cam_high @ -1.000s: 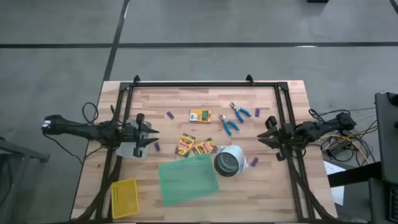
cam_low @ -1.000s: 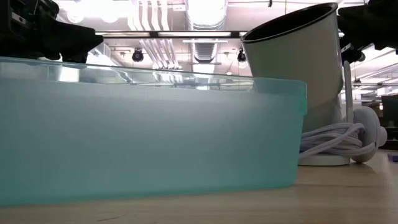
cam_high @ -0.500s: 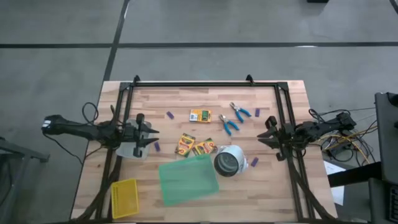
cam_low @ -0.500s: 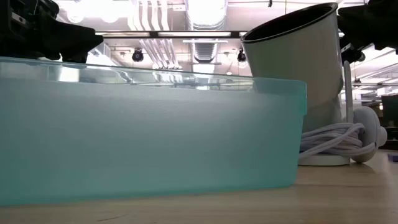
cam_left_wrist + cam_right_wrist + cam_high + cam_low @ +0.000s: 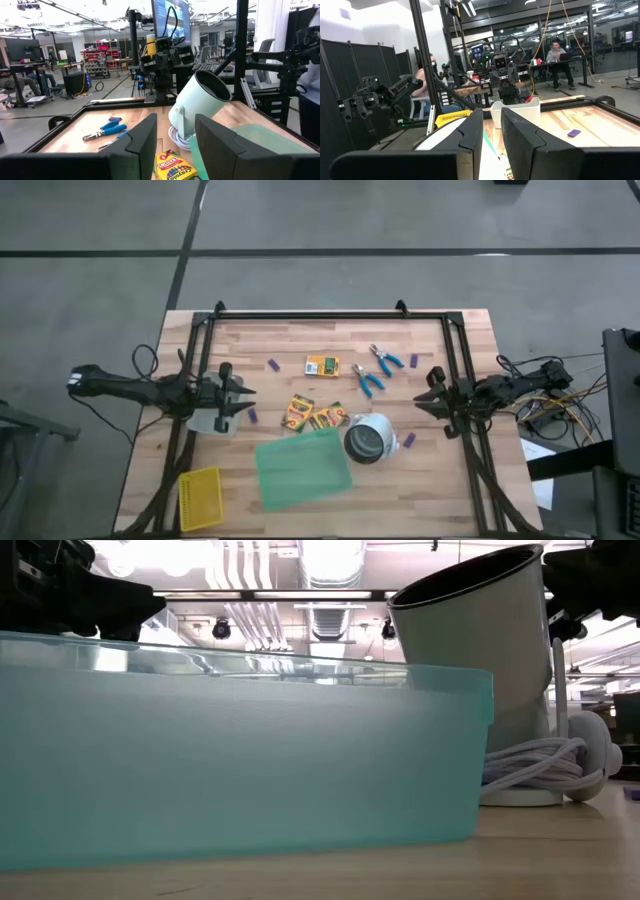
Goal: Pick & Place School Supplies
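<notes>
at the table's left edge we hold our left gripper (image 5: pixel 243 404) well above the wood, its fingers (image 5: pixel 142 145) set apart with a clear gap and nothing between them. just ahead of its tips lies a purple piece (image 5: pixel 254 416), and a little farther on the crayon boxes (image 5: pixel 298 412) lie close together, one of them showing between the fingers in the left wrist view (image 5: pixel 176 169). beyond the boxes from this gripper rests a white cup (image 5: pixel 368 438) tipped on its side with a coil of white cord under it, touching the corner of a green bin (image 5: pixel 302 468). a small clear tub (image 5: pixel 222 423) sits right under the left gripper, and a yellow basket (image 5: pixel 199 498) stands well behind it at the table's near corner.

on the opposite side we hold our right gripper (image 5: pixel 422 399) over the table's right part, its fingers (image 5: pixel 470 135) drawn near each other with only a narrow slot left, and nothing held. another purple piece (image 5: pixel 409 440) lies close beside it, one (image 5: pixel 414 361) lies on its other side, and the two blue-handled tools (image 5: pixel 377 370) lie ahead of it toward the table's far middle. a single crayon box (image 5: pixel 322 366) lies past the tools, and one more purple piece (image 5: pixel 272 365) beyond that. from the low view the green bin (image 5: pixel 240 760) fills most of the sight, with the cup (image 5: pixel 480 650) beside it.
</notes>
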